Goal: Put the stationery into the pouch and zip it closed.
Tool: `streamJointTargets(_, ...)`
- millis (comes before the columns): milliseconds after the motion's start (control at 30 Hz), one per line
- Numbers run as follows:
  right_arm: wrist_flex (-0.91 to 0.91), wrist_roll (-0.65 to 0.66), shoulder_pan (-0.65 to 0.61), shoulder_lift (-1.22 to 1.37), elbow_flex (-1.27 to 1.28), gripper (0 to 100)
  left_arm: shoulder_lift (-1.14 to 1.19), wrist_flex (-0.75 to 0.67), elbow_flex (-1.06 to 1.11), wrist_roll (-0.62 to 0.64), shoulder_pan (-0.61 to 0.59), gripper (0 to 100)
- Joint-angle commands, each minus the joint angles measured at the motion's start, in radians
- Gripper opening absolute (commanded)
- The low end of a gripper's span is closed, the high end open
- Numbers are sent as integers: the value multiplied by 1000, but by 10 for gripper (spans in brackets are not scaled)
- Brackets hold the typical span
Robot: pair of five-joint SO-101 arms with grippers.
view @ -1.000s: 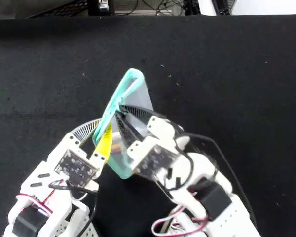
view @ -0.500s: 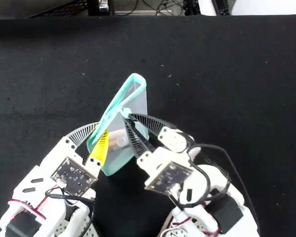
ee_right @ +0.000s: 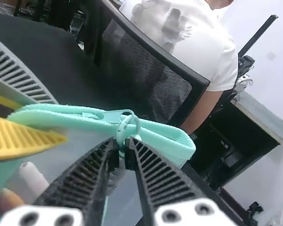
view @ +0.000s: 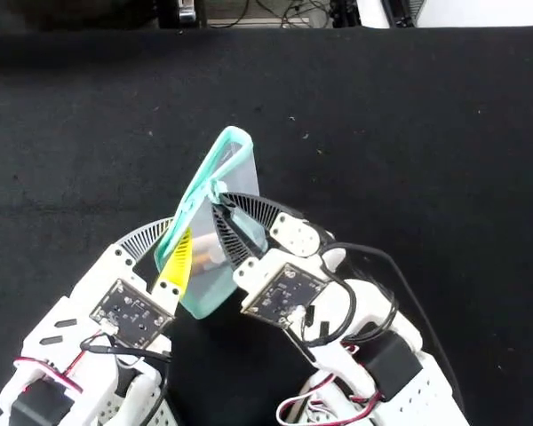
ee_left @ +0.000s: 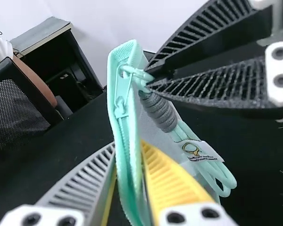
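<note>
Mint pouch (view: 228, 161) held upright off worktop (view: 426, 133), near centre. Stationery (ee_right: 30, 176) inside. Left jaws clamped on pouch's lower end, right jaws clamped on zip pull (ee_right: 125, 121). In last half second right arm has pushed forward again and pouch has swung back. Pull shows little travel, so zip judged unfinished.

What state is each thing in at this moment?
pouch, held up between both grippers.
zipper pull, pinched, partway along the zip.
stationery, inside the pouch.
left gripper, jaws shut on the pouch's zip edge.
right gripper, jaws shut on the zipper pull.
</note>
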Motion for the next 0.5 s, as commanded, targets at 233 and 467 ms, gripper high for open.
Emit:
streamJointTargets(233, -26, -38, 15, 18, -22, 105, 0, -5, -7, -8, 13, 29)
streamJointTargets(467, -28, -38, 15, 19, -24, 78, 0, -5, -7, -6, 13, 29)
